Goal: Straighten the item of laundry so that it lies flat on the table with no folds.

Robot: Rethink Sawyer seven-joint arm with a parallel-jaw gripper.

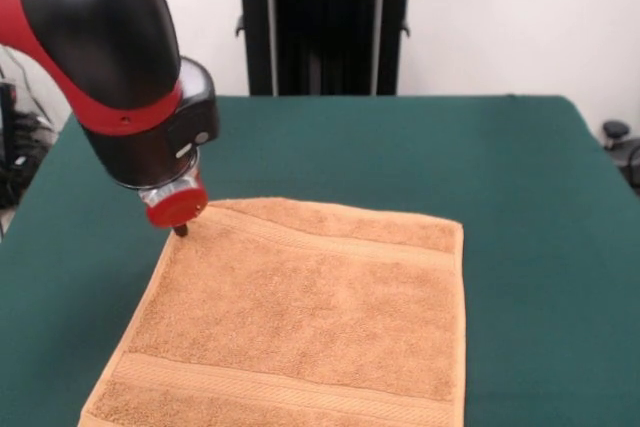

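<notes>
Dark green felt covers the table [520,207] in front of you, with a pale wall and a black stand behind it. Your towel [300,317] lies on the near left part of the table, its near edge running out of the picture. It looks almost done: the orange-tan terry is spread out as a flat rectangle, its woven bands running straight across near the far and near ends. What seems left is the far edge, where a slight wave or shallow ridge shows beside the far band; you cannot check the near corners from here. Your gripper [180,229] hangs at the far left corner of the towel, its dark tip touching or just above the cloth. You cannot tell whether it is spread or closed.
</notes>
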